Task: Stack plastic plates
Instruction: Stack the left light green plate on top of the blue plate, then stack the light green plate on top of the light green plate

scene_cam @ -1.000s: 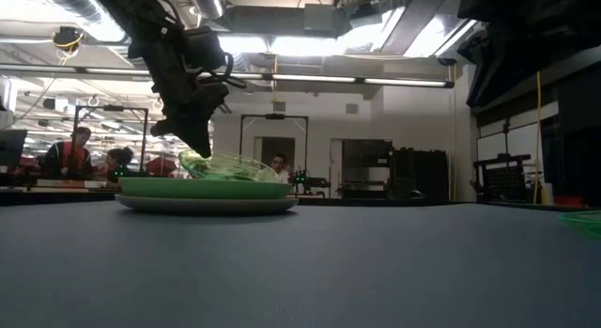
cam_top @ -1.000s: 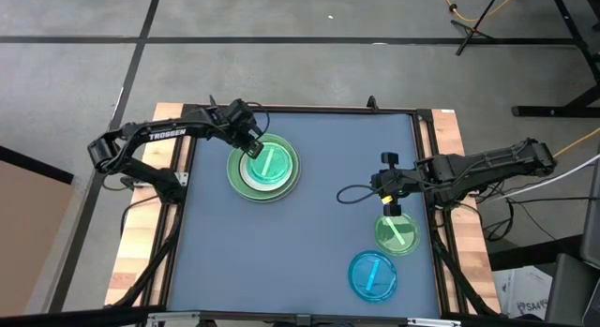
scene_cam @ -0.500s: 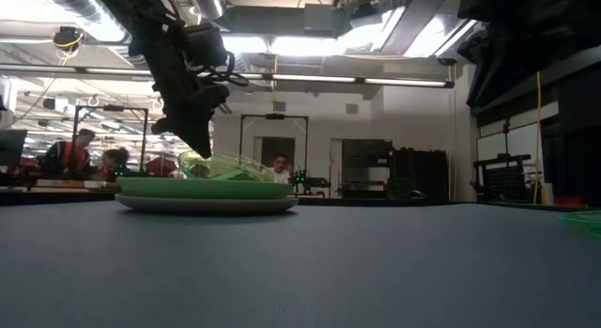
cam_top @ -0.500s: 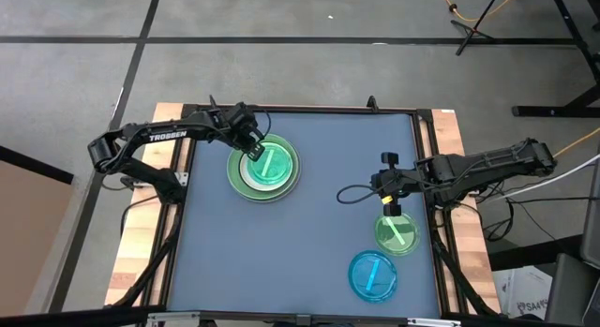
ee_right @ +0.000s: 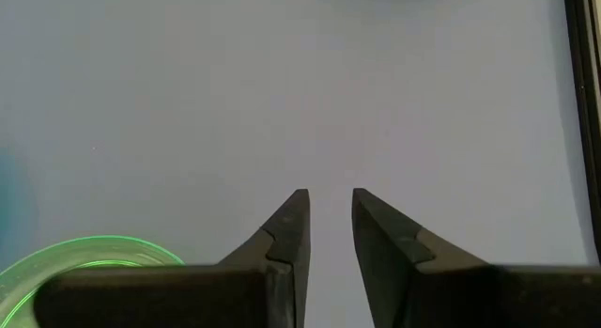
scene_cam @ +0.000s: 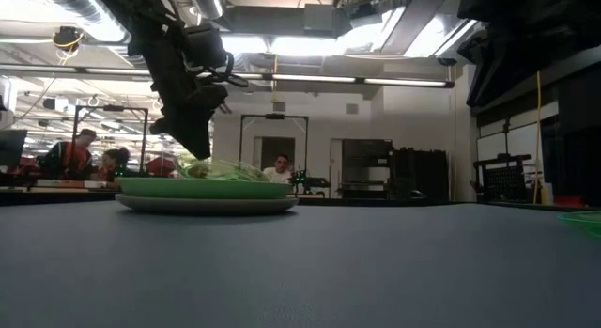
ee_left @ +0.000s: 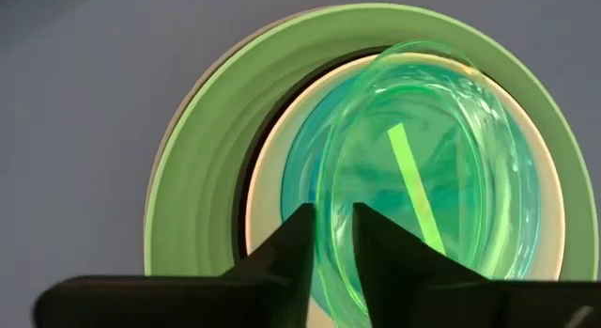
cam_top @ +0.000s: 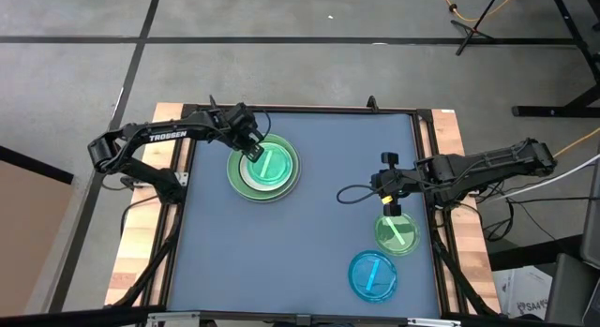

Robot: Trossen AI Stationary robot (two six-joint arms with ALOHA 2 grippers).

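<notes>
A stack stands at the table's far left: a large grey plate at the bottom, then light green, black, white and translucent blue. My left gripper is over the stack's far-left side, opening just above a translucent green plate lying on top. Near the right edge lie a second translucent green plate and a translucent blue plate. My right gripper hovers part open just beyond the green one, holding nothing. My left gripper has let go of the top translucent green plate's rim, its two fingers parted, at the plate's far-left edge. The fingers come from above, slanting down from the table's left. The plate sits low and slightly tilted in the stack over the blue plate.
The blue-grey table top is bare between the stack and the two plates by the right edge. Dark rails and wooden boards frame the table. People sit at benches in the room beyond.
The translucent green plate released by my left gripper has sunk from a raised, tilted pose down into the stack, and now lies lower and flatter. The left gripper has stayed at the same height and opened slightly, letting go of the rim.
</notes>
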